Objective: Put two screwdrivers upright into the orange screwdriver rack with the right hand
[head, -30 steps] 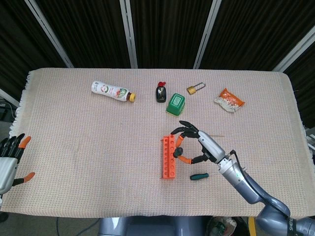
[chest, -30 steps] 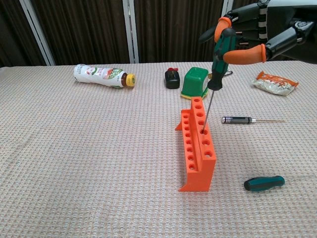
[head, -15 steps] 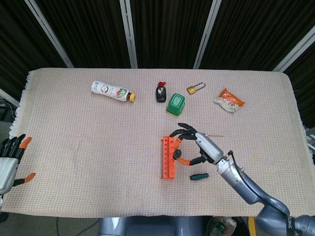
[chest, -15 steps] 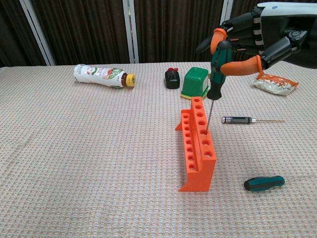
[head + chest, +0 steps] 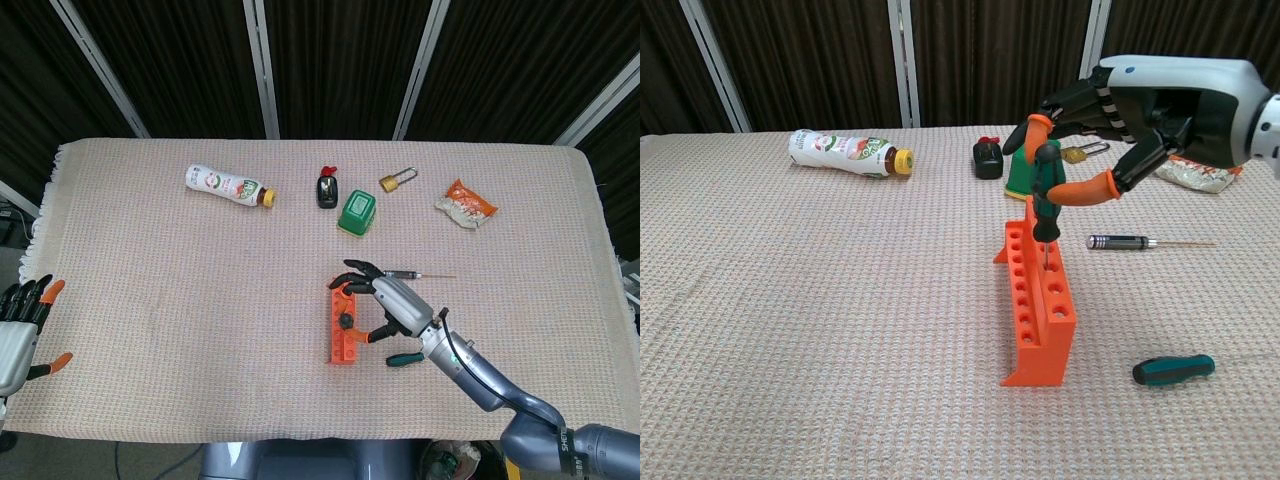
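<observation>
The orange screwdriver rack (image 5: pixel 1039 307) (image 5: pixel 341 332) stands near the table's middle front. My right hand (image 5: pixel 1110 125) (image 5: pixel 388 302) pinches a green-handled screwdriver (image 5: pixel 1044 191) upright, its shaft sunk deep into a hole of the rack's right row. A second green-handled screwdriver (image 5: pixel 1173 370) (image 5: pixel 404 359) lies flat to the right of the rack. A thin black precision screwdriver (image 5: pixel 1135 242) (image 5: pixel 412 275) lies behind it. My left hand (image 5: pixel 22 322) hangs open at the table's left front edge, far from everything.
Along the back lie a white bottle (image 5: pixel 850 153), a small black bottle (image 5: pixel 987 159), a green box (image 5: pixel 1026 172) partly behind my right hand, a brass padlock (image 5: pixel 396 180) and an orange snack packet (image 5: pixel 466 204). The woven cloth (image 5: pixel 790 320) covers the table.
My right hand has come down and moved left with the screwdriver, whose shaft slid from just entering the hole to deep inside the rack. The left hand stayed put.
</observation>
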You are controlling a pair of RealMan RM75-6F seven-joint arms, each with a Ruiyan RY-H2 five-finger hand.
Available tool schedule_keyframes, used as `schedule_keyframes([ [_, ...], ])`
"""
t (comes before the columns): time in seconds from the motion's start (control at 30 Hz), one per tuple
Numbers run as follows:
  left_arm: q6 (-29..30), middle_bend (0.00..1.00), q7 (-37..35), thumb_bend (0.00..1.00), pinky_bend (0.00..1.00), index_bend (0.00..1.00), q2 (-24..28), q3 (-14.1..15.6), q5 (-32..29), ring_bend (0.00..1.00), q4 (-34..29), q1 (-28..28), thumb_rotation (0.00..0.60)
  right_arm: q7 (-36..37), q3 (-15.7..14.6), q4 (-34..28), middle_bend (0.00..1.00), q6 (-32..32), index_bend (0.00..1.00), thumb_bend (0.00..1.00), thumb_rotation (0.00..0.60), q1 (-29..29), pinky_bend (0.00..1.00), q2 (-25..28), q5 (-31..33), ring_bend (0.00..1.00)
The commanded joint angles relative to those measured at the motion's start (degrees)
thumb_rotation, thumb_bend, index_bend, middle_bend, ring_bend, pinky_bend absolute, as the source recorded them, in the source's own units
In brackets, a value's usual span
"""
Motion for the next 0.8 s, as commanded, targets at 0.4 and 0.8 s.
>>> schedule_keyframes([
  [0.4,-0.6,0.0,-1.0,0.09,0.0,0.04,-0.5,0.0,-0.4,0.0,1.2,-0.1,0.6,-5.6,-1.6,2.1,0.25,-2.0,0.63,0.45,0.6,3.6,0.0,-2.5,6.9,0.01],
  [0.8,-0.5,0.0,-0.9,0.09,0.0,0.04,-0.6,0.0,-0.4,0.0,1.2,-0.1,0.6,-4.8,-2.8,2.8,0.24,-1.8,0.61,0.45,0.6,4.1,0.0,-2.2,7.9,0.0],
])
